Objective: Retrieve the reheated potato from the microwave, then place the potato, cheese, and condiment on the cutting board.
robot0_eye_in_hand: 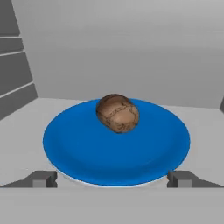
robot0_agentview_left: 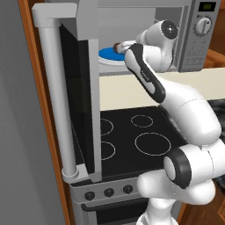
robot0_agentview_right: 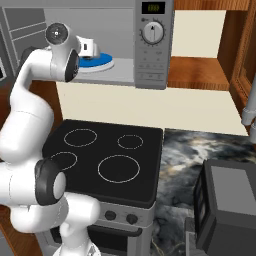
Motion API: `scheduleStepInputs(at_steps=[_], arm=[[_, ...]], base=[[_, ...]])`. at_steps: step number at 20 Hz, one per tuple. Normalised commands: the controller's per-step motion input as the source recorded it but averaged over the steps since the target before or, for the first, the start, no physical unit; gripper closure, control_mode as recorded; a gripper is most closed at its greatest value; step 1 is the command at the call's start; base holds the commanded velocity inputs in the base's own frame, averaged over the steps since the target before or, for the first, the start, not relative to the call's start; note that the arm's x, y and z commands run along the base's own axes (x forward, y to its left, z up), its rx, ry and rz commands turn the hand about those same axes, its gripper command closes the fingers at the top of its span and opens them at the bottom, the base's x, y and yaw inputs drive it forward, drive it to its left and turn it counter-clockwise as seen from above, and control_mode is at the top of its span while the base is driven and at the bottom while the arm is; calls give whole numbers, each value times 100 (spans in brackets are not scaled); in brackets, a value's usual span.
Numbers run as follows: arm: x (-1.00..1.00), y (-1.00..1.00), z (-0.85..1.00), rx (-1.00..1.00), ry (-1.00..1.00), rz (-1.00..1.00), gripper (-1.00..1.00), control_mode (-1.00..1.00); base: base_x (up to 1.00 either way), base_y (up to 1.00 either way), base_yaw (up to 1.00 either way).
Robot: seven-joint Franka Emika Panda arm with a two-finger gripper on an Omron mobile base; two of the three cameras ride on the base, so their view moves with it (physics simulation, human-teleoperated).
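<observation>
The potato (robot0_eye_in_hand: 117,113) sits near the middle of a blue plate (robot0_eye_in_hand: 78,148) on the microwave (robot0_agentview_right: 152,65) floor, at the centre of the hand view, and the gripper (robot0_eye_in_hand: 111,179) faces it with its jaws spread wide and nothing between them; its two fingertips (robot0_eye_in_hand: 41,178) rise at the bottom of that frame, either side of the plate's near rim. The step in hand looks like the reach for the potato. To do it well, the hand should probably go forward and slightly down so the fingers straddle the potato's widest part, clear of the plate, then close gently since the round skin could roll. The left base view adds what the hand view lacks: the microwave door (robot0_agentview_left: 77,94) swung open at the left of the frame and the arm's wrist inside the cavity. The right base view shows the knob (robot0_agentview_right: 152,33) at upper centre and the stovetop (robot0_agentview_right: 107,157) below.
</observation>
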Motion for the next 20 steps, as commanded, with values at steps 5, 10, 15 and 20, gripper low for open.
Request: scheduleStepInputs(at_steps=[5, 10, 15, 20], arm=[[68, 7, -1, 1, 7, -2, -100, -100], [63, 1, -7, 0, 4, -4, -100, -100], [54, 1, -18, 0, 5, -3, -100, -100], [39, 9, -18, 0, 4, -1, -100, -100]], base=[[0, 0, 0], [0, 0, 0], [0, 0, 0], [0, 0, 0]])
